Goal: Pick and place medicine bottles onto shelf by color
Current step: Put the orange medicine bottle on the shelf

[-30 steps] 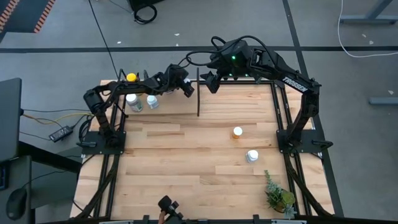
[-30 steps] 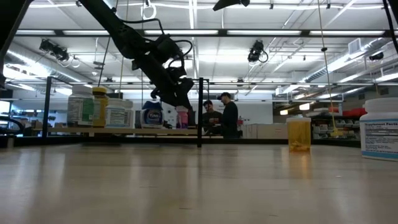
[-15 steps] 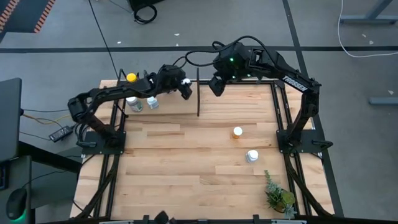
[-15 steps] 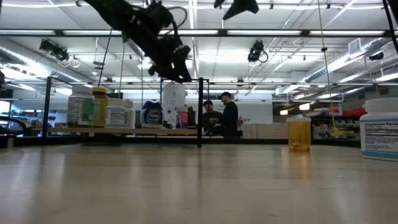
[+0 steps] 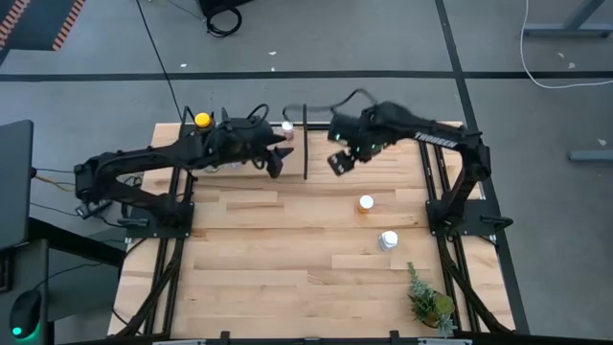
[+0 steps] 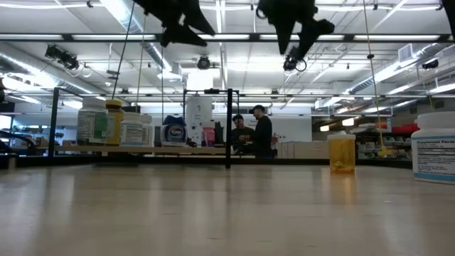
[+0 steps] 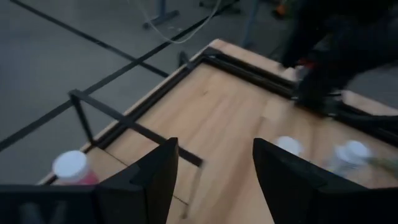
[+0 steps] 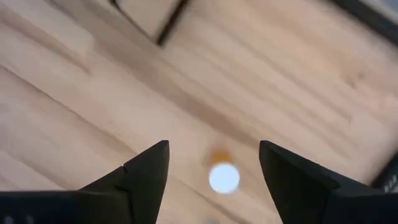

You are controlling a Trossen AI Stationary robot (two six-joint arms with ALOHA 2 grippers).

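Under warehouse strip lights, with two people standing far off in the room, a plank tabletop carries a sorting job that looks well advanced but unfinished. Along the far edge the shelf holds a row of medicine bottles: in the low view a white bottle, a yellow-capped bottle, another white bottle, a blue bottle and a pink one stand side by side to the left of the black divider post. From above, the yellow cap marks the shelf's left end and the pink bottle sits just left of the divider. Two bottles remain out on the open tabletop, well apart from the shelf: an orange bottle and, nearer and to its right, a white-capped bottle. The left end effector hangs above the tabletop just near of the shelf, its fingers spread and holding nothing. The right end effector hovers right of the divider, fingers likewise spread and empty, with the orange bottle showing between them in its wrist view, which suggests that bottle is the next pick. A small green plant stands at the near right corner.
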